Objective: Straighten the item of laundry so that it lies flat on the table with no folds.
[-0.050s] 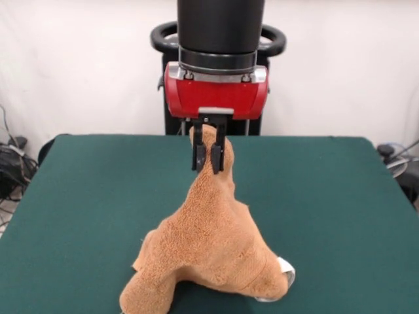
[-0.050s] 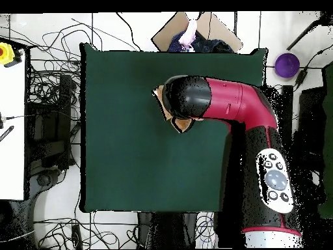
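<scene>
Arm (image 1: pixel 219 26) vertical, pincer (image 1: pixel 208 159) pointing down, clamped on towel (image 1: pixel 216 248)

The towel (image 1: pixel 213 252) is showing a looped, fuzzy terry cloth, rough and entirely matt, with a flatter woven band near its lower edge and a small smooth white tag (image 1: pixel 285 267) looking like thin fabric. The table (image 1: pixel 91 196) is wearing a dark green felt-like cover, matt and even, giving no reflections. The gripper (image 1: pixel 209 157) is looking like black matt plastic or metal; which one cannot be told. Above it, the red arm housing (image 1: pixel 216 97) is shining as glossy hard plastic, the ring (image 1: pixel 217 60) over it is gleaming like polished metal, and the black cylinder (image 1: pixel 220 25) is catching a soft satin sheen.
</scene>
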`<move>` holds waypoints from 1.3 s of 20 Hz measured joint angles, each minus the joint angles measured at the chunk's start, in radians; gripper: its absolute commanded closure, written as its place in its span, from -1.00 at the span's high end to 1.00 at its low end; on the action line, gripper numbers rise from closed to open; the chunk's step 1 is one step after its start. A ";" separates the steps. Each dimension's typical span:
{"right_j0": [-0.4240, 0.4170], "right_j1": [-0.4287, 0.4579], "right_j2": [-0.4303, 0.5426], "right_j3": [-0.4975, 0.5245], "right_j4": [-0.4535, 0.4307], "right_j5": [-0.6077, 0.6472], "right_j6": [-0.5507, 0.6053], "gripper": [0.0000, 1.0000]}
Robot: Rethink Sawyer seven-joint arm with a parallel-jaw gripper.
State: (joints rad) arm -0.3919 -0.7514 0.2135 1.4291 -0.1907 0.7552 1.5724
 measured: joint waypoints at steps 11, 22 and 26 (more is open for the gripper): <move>-0.008 0.003 0.004 -0.001 0.001 0.010 0.000 -1.00; 0.031 0.004 -0.009 -0.001 -0.006 0.228 0.000 -1.00; 0.036 0.006 -0.009 -0.001 -0.008 0.232 0.000 -1.00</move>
State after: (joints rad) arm -0.3557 -0.7458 0.2045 1.4284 -0.1991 0.9868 1.5724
